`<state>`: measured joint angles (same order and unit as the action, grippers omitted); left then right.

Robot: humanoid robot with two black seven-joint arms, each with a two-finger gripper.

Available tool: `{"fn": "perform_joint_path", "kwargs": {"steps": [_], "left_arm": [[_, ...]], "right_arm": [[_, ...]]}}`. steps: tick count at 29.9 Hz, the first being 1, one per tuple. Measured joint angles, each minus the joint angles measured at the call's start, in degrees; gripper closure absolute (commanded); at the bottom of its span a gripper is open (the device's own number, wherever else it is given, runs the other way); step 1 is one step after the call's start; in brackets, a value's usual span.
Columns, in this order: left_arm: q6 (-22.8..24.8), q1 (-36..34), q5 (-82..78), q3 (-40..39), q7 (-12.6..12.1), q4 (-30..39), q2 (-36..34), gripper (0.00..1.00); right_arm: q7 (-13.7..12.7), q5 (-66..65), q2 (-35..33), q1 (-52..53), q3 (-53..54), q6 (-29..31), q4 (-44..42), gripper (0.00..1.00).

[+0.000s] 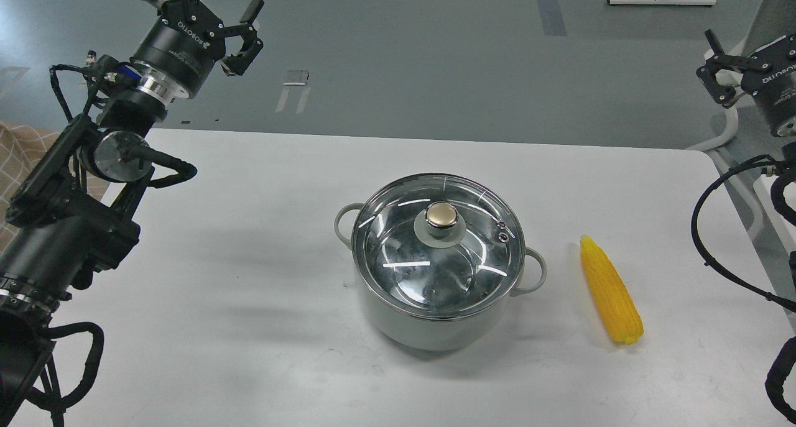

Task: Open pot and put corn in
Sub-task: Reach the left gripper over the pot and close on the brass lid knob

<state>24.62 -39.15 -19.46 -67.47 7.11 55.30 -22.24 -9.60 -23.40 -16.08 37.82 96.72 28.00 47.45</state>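
The pale grey-green pot [435,327] stands in the middle of the white table, closed by a flat glass lid [398,240] with a gold knob [442,214]. The yellow corn [609,290] lies on the table to the right of the pot, pointed end away from me. My left gripper [199,1] is open and empty, high above the table's far left corner. My right gripper [746,38] is at the far right edge, high and off the table. Only one of its fingers [715,73] shows, spread wide from the body. Nothing is in it.
The table [249,290] has a rounded far right corner and ends at the grey floor behind. A checked cloth [18,153] shows at the left edge. A white stand [734,135] is beside the right arm.
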Motion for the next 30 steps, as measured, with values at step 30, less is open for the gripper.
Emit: {"fn": "perform_joint_path", "kwargs": {"steps": [30], "left_arm": [[-4.45, 1.72, -81.66, 19.58, 4.57, 41.76, -11.49, 0.20]], "right_arm": [[0.94, 0.82, 0.68, -7.98, 2.83, 0.00, 6.39, 0.00]]}}
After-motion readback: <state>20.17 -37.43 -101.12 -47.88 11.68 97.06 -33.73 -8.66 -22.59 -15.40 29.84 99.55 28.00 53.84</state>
